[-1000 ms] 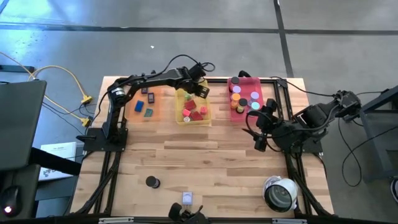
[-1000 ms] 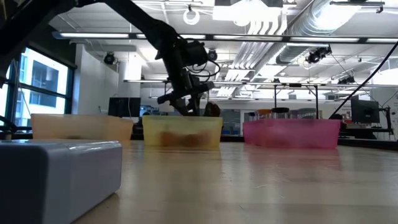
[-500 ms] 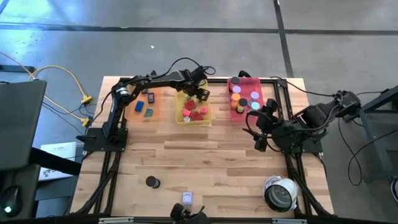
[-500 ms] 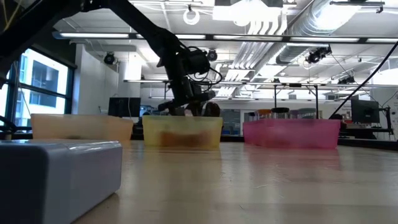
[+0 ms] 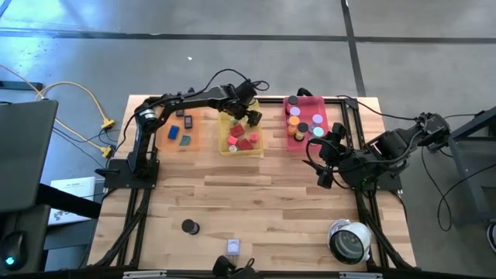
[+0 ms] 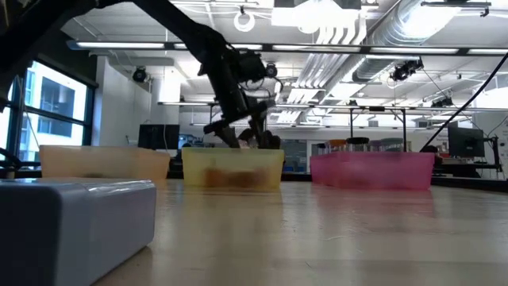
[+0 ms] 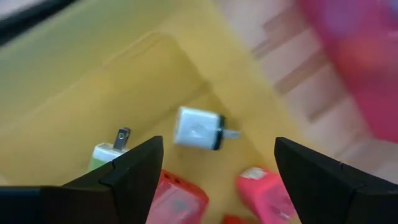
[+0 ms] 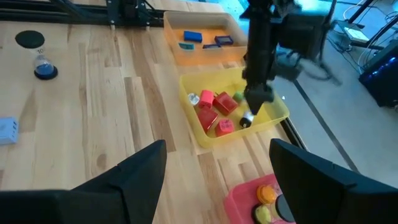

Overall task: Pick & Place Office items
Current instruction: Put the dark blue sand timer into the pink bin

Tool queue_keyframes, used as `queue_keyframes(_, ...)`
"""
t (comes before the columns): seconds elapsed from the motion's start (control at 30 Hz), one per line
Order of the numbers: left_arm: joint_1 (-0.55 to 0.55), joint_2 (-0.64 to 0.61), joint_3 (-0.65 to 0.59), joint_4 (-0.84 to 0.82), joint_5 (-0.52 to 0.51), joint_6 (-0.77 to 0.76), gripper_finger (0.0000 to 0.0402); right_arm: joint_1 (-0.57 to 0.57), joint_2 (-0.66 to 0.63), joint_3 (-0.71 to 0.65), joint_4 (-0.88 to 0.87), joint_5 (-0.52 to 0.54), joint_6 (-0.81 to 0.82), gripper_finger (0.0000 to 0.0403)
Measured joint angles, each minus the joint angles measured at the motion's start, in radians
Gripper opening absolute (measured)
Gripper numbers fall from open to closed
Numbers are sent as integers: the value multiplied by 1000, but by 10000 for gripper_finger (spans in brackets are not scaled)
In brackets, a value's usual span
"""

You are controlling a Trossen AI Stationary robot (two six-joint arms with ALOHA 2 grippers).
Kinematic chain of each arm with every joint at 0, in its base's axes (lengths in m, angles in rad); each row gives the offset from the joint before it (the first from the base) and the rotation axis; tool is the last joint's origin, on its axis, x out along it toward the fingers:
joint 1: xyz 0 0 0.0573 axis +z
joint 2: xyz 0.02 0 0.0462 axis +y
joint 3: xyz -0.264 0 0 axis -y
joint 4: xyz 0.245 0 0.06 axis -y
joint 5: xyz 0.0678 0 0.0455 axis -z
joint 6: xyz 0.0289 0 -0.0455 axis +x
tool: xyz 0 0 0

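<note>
My left gripper [image 5: 252, 115] hangs open over the far right corner of the yellow tray [image 5: 240, 136], its fingers clear of what lies below. In the tray, under the fingers, lies a white cube [image 7: 198, 128] with metal prongs, beside a green-white cube [image 7: 106, 154] and red cubes [image 7: 264, 190]. My right gripper [image 5: 322, 177] waits open above the table's right side, holding nothing. A black disc [image 5: 189, 226] and a lavender cube [image 5: 234, 247] rest on the wood near the front edge.
An orange tray [image 5: 183, 129] with dark and blue flat pieces stands left of the yellow one. A pink tray [image 5: 307, 124] with coloured discs stands right of it. A large white round device [image 5: 349, 241] sits at the near right corner. Bare wood lies in the middle.
My left gripper has opened over the yellow tray; in the low view its fingers stand farther apart than a second ago. It dipped slightly toward the tray, came back up and turned a little at the wrist.
</note>
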Motion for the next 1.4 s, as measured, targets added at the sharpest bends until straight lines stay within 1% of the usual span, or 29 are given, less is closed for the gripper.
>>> queue_keyframes(0.1, 3, -56, 0, 0, 4, -4, 301, 0, 0, 0, 0, -15, 0, 275)
queue_keyframes(0.27, 5, -170, 0, 1, 10, -85, 301, 0, 0, 0, -1, -47, 24, 275)
queue_keyframes(0.43, -55, -278, 1, -45, 14, -88, 301, 0, 0, 0, -24, -51, 97, 275)
queue_keyframes(0.6, -160, -372, 1, -142, 11, -91, 301, 0, 0, 0, -90, -51, 185, 275)
queue_keyframes(0.8, -303, -445, 2, -297, 11, -101, 301, 18, 0, 0, -122, -49, 233, 275)
queue_keyframes(0.9, -384, -462, 2, -396, 10, -190, 301, 36, 0, 0, -130, -49, 233, 275)
queue_keyframes(1.0, -449, -474, 1, -458, 7, -281, 301, 47, 0, 0, -137, -49, 233, 275)
queue_keyframes(1.1, -515, -492, 1, -468, 2, -339, 301, 50, 0, 0, -136, -49, 246, 275)
queue_keyframes(1.23, -602, -529, 1, -469, -37, -389, 301, 50, 0, 0, -137, -49, 287, 275)
queue_keyframes(1.4, -716, -584, 1, -457, -49, -362, 301, 50, 0, 0, -138, -50, 320, 275)
